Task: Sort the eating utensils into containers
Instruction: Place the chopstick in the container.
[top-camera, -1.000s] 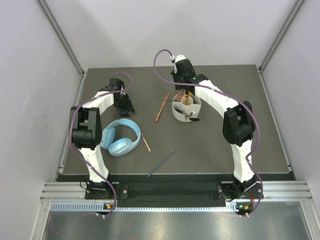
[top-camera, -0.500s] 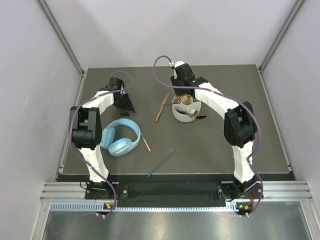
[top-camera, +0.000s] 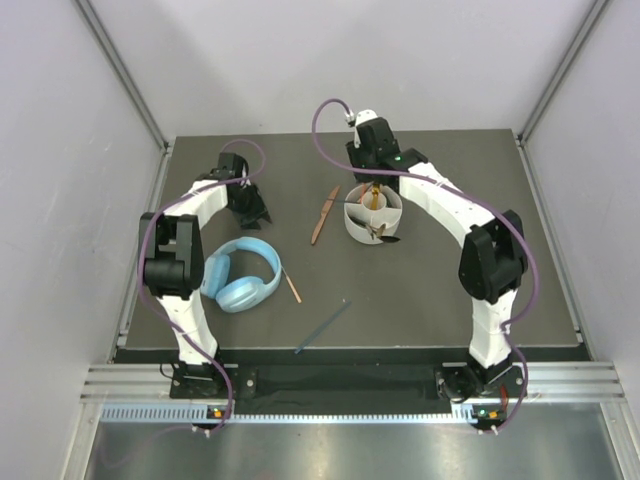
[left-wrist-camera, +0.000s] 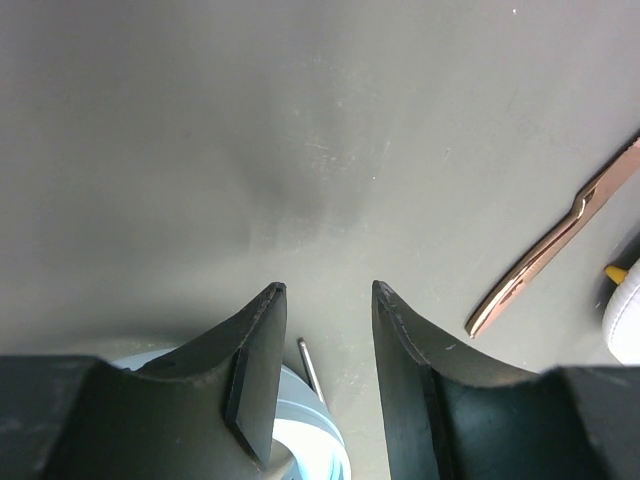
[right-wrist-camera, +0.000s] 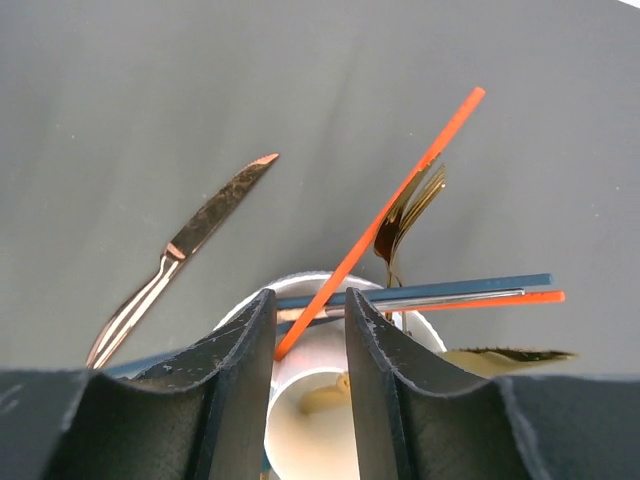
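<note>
A round white holder (top-camera: 368, 232) is seen filled with leaning orange chopsticks (right-wrist-camera: 400, 196), a teal chopstick (right-wrist-camera: 470, 285) and a gold fork (right-wrist-camera: 410, 212). A copper knife (top-camera: 324, 214) is laid flat on the worktop just left of it, and another teal chopstick (top-camera: 323, 326) well nearer.

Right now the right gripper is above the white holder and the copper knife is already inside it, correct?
No. The copper knife is not inside the white holder; it lies on the table to the holder's left, as the top external view shows. The right gripper is indeed above the holder.

The right gripper (right-wrist-camera: 308, 297) has apparently released the orange chopstick (right-wrist-camera: 400, 197).
</note>
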